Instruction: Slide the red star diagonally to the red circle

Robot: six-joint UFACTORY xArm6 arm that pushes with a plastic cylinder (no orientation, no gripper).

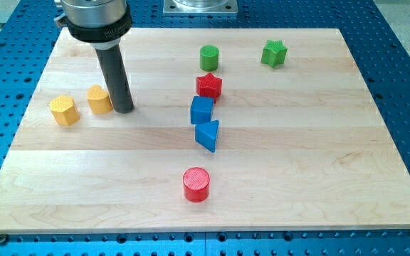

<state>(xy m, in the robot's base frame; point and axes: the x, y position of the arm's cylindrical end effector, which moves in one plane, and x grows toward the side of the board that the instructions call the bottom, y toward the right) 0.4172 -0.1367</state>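
My tip (124,109) stands beside a yellow block (100,99).
No fingers here, so no grasp to tell; the red star (208,86) lies at 12 o'clock from the red circle (196,184) on the counter (319,163).

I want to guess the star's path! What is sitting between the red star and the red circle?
In the camera view, a blue cube and blue triangle lie between the red star and red circle.

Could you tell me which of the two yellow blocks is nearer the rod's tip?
The yellow heart, right beside my tip; the yellow hexagon sits farther toward the view's left.
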